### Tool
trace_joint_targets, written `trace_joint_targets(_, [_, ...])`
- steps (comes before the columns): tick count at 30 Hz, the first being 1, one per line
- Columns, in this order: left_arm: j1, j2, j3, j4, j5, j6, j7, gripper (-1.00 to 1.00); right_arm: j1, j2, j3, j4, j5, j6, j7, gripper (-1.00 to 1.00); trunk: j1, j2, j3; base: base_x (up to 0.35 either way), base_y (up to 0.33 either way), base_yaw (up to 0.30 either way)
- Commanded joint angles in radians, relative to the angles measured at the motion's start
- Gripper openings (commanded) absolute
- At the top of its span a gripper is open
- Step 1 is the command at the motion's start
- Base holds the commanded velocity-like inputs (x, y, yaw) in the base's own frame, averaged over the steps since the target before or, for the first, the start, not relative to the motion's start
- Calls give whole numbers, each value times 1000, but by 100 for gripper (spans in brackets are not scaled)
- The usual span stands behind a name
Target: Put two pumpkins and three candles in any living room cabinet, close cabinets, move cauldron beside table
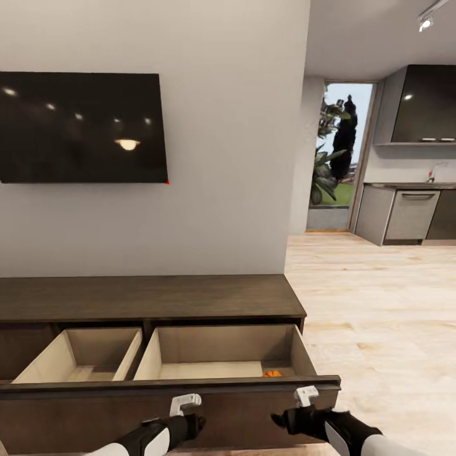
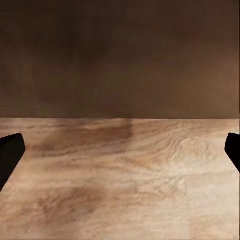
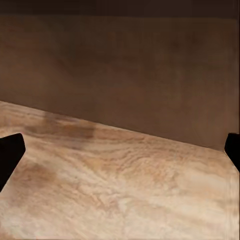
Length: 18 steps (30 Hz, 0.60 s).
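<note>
While both arms hang low before the furniture, the parts are read as follows.

Cabinet (image 1: 152,297): long, low, dark-brown unit under a wall-mounted television (image 1: 82,126); its wide drawer (image 1: 225,351) is pulled fully out toward the robot, showing two pale beige compartments.

Pumpkin (image 1: 272,373): a small orange sliver, judged to be a pumpkin, at the near right corner of the right compartment, mostly hidden behind the drawer front (image 1: 171,387).

Reason for placement: the drawer stands out, presumably so that items can be dropped in from above; it must be pushed shut before the task ends.

Left gripper (image 1: 190,421): below the drawer front's top edge, in front of its face; in the left wrist view its fingertips (image 2: 10,150) sit at the far edges, spread wide, with nothing between them but the floor (image 2: 120,180) and the brown front panel (image 2: 120,60).

Right gripper (image 1: 285,419): likewise low before the front panel, spread wide and holding nothing, as its wrist view shows.

Pumpkin relative to right gripper: above and beyond it, inside the drawer, with the front panel between them.

Likely step: both grippers appear placed to push the drawer closed, or to withdraw after a deposit; which one cannot be told.

Candles, cauldron: no sighting to report here.
</note>
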<state>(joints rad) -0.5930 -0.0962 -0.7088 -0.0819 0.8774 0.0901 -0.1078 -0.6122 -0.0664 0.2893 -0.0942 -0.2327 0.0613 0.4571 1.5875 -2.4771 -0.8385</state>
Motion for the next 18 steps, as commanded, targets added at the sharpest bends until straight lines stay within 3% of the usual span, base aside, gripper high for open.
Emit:
trace_joint_targets(1, [2, -3, 0, 2, 0, -24, 26, 100, 3, 15, 0, 13, 0, -54, -55, 100, 0, 0, 0, 0, 0, 0])
trace_joint_targets(4, [4, -14, -1, 6, -1, -58, 91, 100, 15, 53, 0, 43, 2, -188, -211, 100, 0, 0, 0, 0, 0, 0])
trace_joint_targets(7, [5, -18, -1, 5, -1, -68, 141, 100, 24, 72, 1, 48, 4, -231, -275, 100, 0, 0, 0, 0, 0, 0])
trace_joint_targets(9, [5, -24, -1, 3, -1, -100, 187, 100, 29, 78, 0, 50, 5, -254, -307, 100, 0, 0, 0, 0, 0, 0])
trace_joint_targets(10, [5, -28, -1, 2, -1, -141, 207, 100, 31, 81, -1, 52, 2, -302, -323, 100, 0, 0, 0, 0, 0, 0])
trace_joint_targets(18, [5, -28, -6, -6, -4, -165, 215, 100, 38, 102, 0, 65, 7, -370, -361, 100, 0, 0, 0, 0, 0, 0])
